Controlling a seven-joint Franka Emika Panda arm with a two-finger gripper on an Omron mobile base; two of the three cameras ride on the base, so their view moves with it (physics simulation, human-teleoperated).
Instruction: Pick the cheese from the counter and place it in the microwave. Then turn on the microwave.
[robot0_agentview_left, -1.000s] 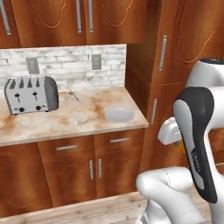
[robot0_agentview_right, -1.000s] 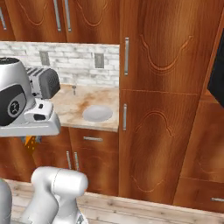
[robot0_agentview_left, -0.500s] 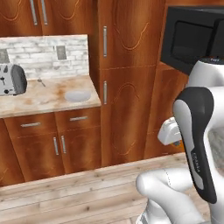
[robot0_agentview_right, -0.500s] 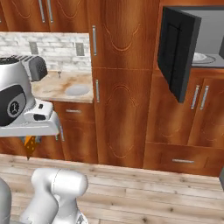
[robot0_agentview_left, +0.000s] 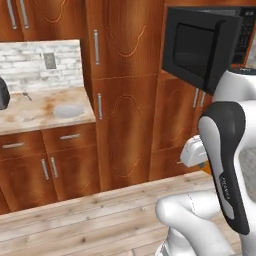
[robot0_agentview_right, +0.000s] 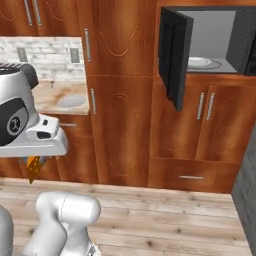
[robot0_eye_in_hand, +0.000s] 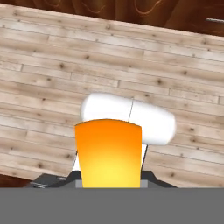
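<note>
The cheese (robot0_eye_in_hand: 108, 153) is an orange-yellow wedge that rises large between the fingers in the hand view, above the plank floor. My gripper (robot0_eye_in_hand: 109, 181) is shut on it. In the right base view the cheese (robot0_agentview_right: 32, 167) hangs below the white hand at the left, low in front of the cabinets. The microwave (robot0_agentview_right: 210, 42) is built in at the upper right. Its black door (robot0_agentview_right: 175, 55) stands swung open and a white turntable plate (robot0_agentview_right: 200, 62) lies inside. In the left base view the open door (robot0_agentview_left: 200, 47) hides the cavity, with the button panel (robot0_agentview_left: 245, 35) beside it. The counter (robot0_agentview_left: 30, 112) lies far left.
A grey dish (robot0_agentview_left: 68, 111) sits on the counter near its right end. A tall wooden cabinet (robot0_agentview_right: 120, 100) stands between the counter and the microwave. Below the microwave are cabinet doors (robot0_agentview_right: 205, 125) and a drawer. Open wooden floor (robot0_agentview_right: 175, 215) lies in front.
Both base views have slid left as the base drove right. The counter has receded to the left and the open microwave has come further into view. The cheese stays in the gripper.
</note>
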